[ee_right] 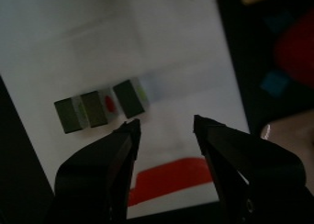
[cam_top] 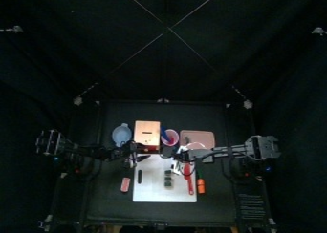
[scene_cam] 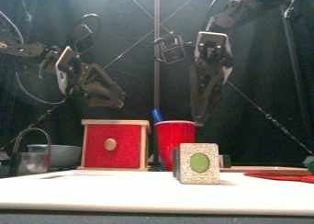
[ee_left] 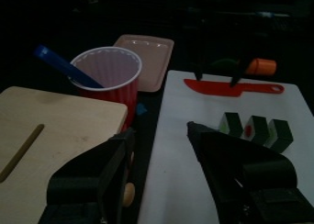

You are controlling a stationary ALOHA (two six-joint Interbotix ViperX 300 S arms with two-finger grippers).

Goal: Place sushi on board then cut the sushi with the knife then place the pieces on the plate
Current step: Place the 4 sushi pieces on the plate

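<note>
Sushi roll of dark green toy blocks (ee_right: 105, 105) is lying on the flat white cutting board (ee_right: 147, 44) near the red toy knife (ee_right: 172, 184); right gripper (ee_right: 166, 125) is hovering above, jaws parted, gripping nothing; left gripper (ee_left: 160, 134) is hanging likewise spread and empty.

Dark green sushi roll (cam_top: 169, 178) lying mid white board (cam_top: 147, 192), split into 3 chunks just apart. Flat on the board near its right edge, the red knife (ee_left: 233, 84). Just behind the board, the pink plate (cam_top: 196, 138)
</note>
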